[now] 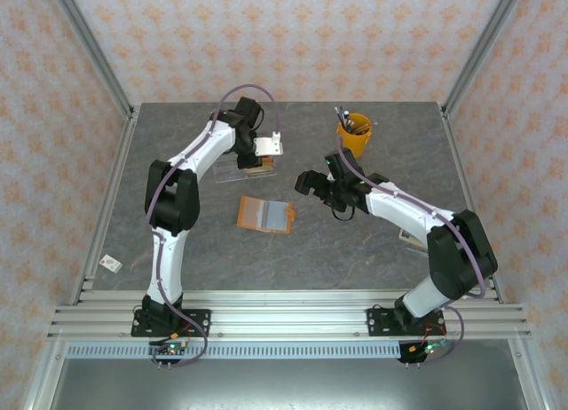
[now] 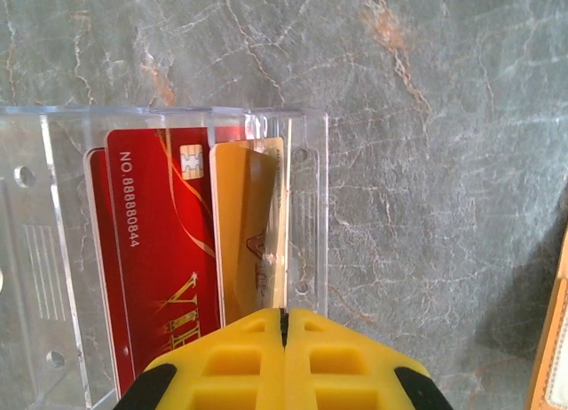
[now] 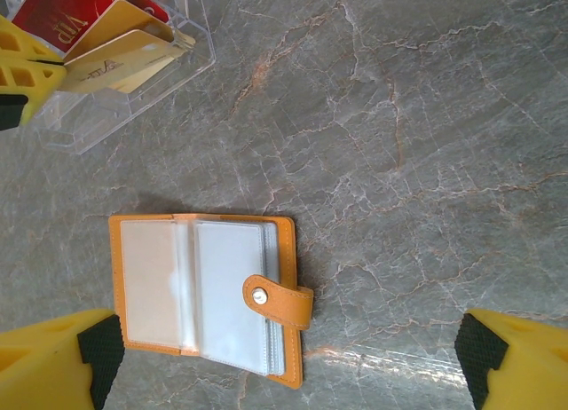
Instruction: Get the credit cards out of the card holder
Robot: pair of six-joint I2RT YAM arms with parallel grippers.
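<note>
The left gripper, clamped together on a gold card, stands it in the clear tray beside 2 red cards (likely for tidy storage), while the right gripper hangs wide apart over the open card holder on the counter.

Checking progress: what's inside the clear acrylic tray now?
Two red cards and gold cards stand in the tray; the left end effector pinches one. Anything behind the red cards is mostly covered.

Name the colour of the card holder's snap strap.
Orange-tan strap, silver snap; right wrist view shows it best.
</note>
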